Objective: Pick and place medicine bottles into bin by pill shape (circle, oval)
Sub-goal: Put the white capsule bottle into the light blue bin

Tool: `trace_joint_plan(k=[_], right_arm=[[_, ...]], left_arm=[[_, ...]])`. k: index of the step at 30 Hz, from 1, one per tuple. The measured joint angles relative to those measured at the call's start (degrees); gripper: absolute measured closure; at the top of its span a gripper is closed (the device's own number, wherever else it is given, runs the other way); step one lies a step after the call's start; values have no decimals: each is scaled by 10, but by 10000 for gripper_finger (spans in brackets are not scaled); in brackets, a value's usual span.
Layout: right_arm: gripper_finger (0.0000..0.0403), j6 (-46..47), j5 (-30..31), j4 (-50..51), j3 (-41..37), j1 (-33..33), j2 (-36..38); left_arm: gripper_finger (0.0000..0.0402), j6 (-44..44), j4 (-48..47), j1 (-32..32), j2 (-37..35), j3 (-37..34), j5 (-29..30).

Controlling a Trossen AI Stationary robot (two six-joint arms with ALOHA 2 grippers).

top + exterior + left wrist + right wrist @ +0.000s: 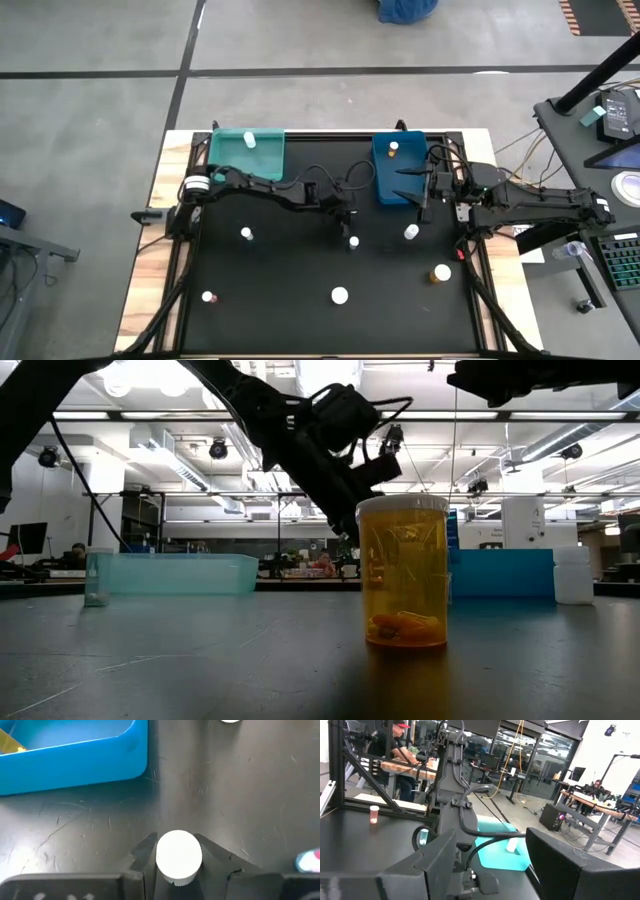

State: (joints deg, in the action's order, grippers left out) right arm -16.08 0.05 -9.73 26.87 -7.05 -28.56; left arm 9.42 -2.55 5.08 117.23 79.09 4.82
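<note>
My left gripper (348, 228) is at the table's middle, pointing down, shut on a small white-capped medicine bottle (179, 856). In the low view that bottle is hidden behind a near amber bottle (403, 572). My right gripper (412, 186) is open and empty, hovering at the right edge of the blue bin (395, 170). One bottle lies in the teal bin (250, 141) and an orange one in the blue bin (393, 147). Others stand loose on the black table: (246, 234), (208, 297), (340, 295), (411, 232), and an amber one (441, 272). My left gripper pinches the bottle's round white cap (165, 870) between its two fingers, one on each side. The fingers (146, 854) come from above, pointing down. The bottle stands upright under them. Whether its base is on the table or lifted clear, I cannot tell.
The teal bin (248, 158) and the blue bin stand side by side at the table's far edge. In the left wrist view the blue bin's corner (125, 755) lies close beyond the held bottle. Free black table lies between the loose bottles. People sit in the room behind.
</note>
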Motion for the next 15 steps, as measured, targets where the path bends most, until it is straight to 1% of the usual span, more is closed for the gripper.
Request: trace_joint_plan(k=[5, 11, 15], right_arm=[[172, 0, 0, 0, 0, -1, 0], [172, 0, 1, 2, 0, -4, 0], [172, 0, 1, 3, 0, -5, 0]], left_arm=[[306, 0, -20, 0, -29, 0, 0], [305, 0, -66, 0, -77, -1, 9], [305, 1, -74, 0, -115, -23, 20]])
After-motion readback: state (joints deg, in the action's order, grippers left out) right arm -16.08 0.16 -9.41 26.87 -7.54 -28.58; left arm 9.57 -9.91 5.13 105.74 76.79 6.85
